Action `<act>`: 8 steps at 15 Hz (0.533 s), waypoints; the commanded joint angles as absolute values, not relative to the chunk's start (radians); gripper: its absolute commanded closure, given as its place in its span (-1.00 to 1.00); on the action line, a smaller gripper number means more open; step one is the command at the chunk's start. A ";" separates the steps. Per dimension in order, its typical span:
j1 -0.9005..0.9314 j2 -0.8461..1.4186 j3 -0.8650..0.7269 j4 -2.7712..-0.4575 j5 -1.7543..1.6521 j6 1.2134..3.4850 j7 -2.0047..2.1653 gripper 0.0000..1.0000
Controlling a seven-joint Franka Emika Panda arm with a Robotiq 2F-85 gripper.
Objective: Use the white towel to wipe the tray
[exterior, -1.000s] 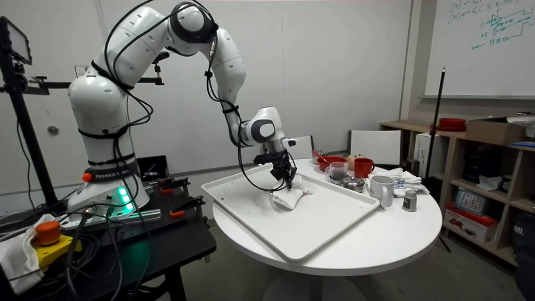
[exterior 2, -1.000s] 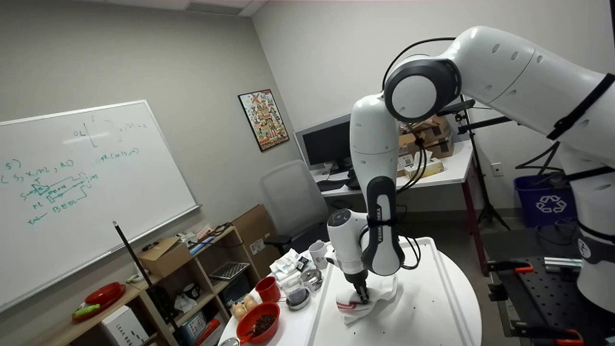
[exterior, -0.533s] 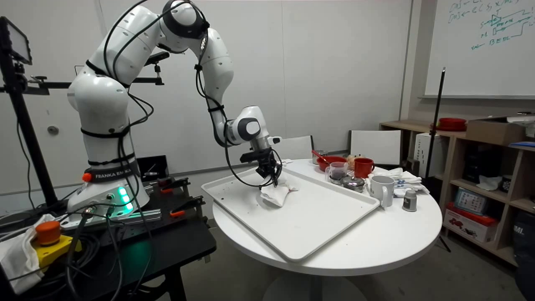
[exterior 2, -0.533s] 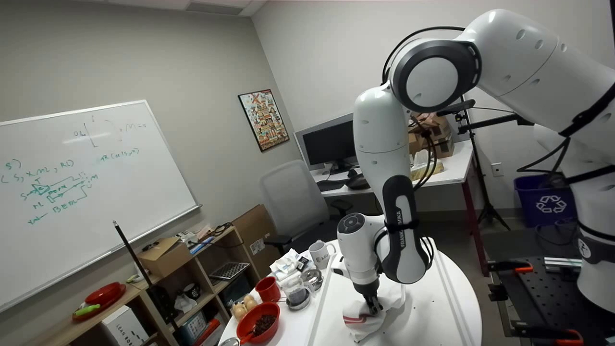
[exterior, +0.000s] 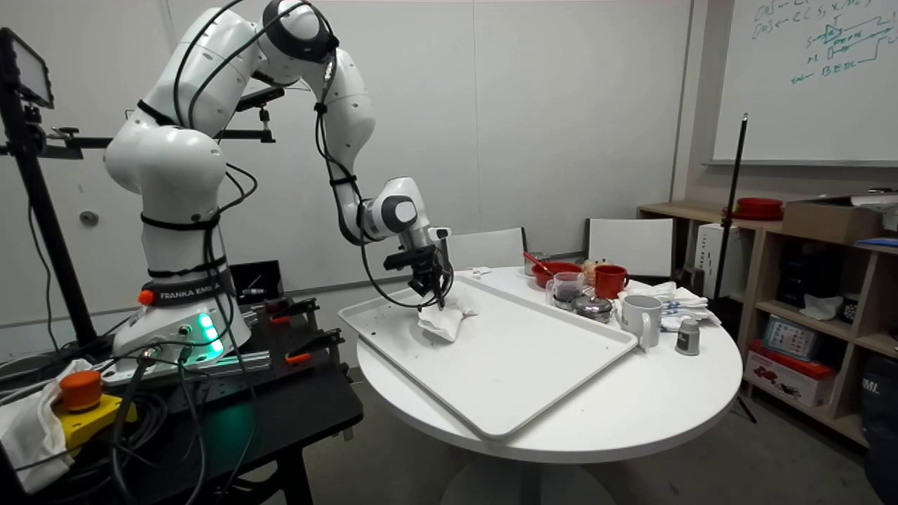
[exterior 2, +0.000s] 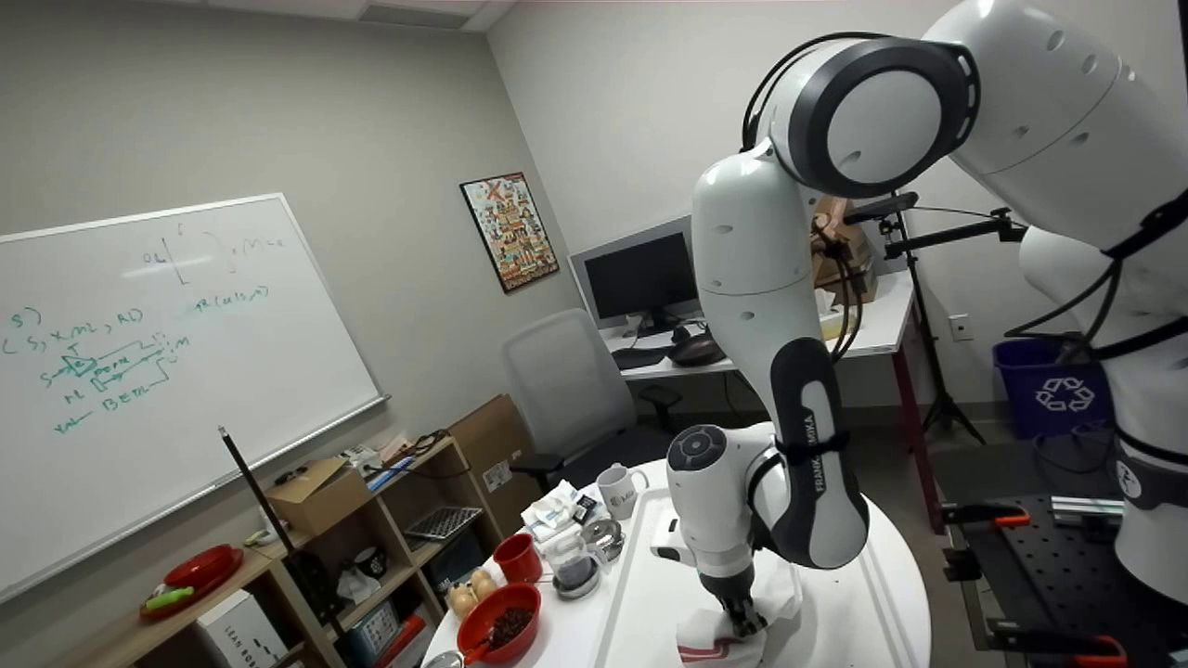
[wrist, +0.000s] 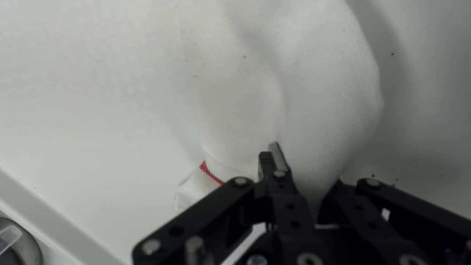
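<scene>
White towel (wrist: 323,92), red-striped, pinched in the claw (exterior 2: 748,629), bunched on the tray (exterior: 519,379)

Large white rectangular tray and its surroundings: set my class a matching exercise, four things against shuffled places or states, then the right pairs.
1. white cloth towel with red striping
2. round red bowl
3. large white rectangular tray
4. dark blue bin

A. lies beneath the towel, on the round white tabletop
B. bears a white recycling symbol
C. gripped between the black fingers
D. holds dark bits

Pairs: 1-C; 2-D; 3-A; 4-B
</scene>
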State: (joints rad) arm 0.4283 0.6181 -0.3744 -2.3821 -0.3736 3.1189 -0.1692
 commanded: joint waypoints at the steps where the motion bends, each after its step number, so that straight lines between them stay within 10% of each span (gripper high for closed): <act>1: 0.487 0.579 -0.399 -2.446 -0.395 3.141 -0.157 0.95; 8: 0.508 0.544 -0.362 -2.495 -0.393 3.131 -0.169 0.95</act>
